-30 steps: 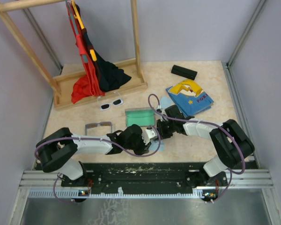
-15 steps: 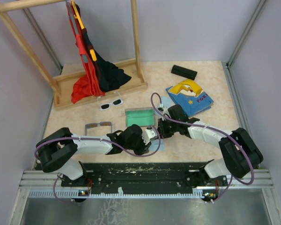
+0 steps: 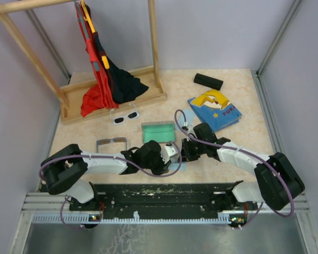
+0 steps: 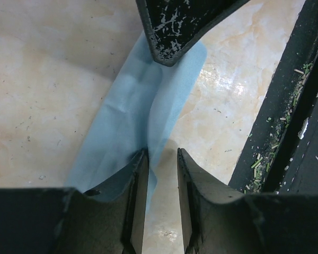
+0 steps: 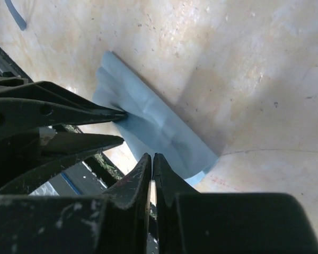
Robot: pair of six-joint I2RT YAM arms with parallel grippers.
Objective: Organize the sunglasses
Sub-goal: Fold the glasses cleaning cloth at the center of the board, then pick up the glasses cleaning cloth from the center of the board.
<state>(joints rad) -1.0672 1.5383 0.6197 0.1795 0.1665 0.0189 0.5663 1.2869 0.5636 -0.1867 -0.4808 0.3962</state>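
Note:
The white-framed sunglasses (image 3: 125, 116) lie in front of the wooden rack. The grey wire-framed sunglasses (image 3: 111, 142) lie by my left forearm. Neither gripper touches them. Both grippers meet over a light-blue cloth (image 4: 132, 121) near the front edge. My left gripper (image 4: 161, 153) is open, one finger resting on the cloth's edge and bare table showing in the gap. My right gripper (image 5: 152, 157) is shut, its tips above the opposite end of the cloth (image 5: 159, 127). Whether it pinches the fabric I cannot tell.
An open green-lined case (image 3: 158, 131) sits just behind the grippers. A colourful book (image 3: 214, 109) and a black case (image 3: 208, 81) lie at the back right. The wooden rack (image 3: 114, 100) with hanging clothes fills the back left. The black base rail (image 4: 286, 116) borders the table's front edge.
My right arm has swung nearer and to the right, and its gripper has risen a little, still shut. The left arm and both sunglasses have not moved.

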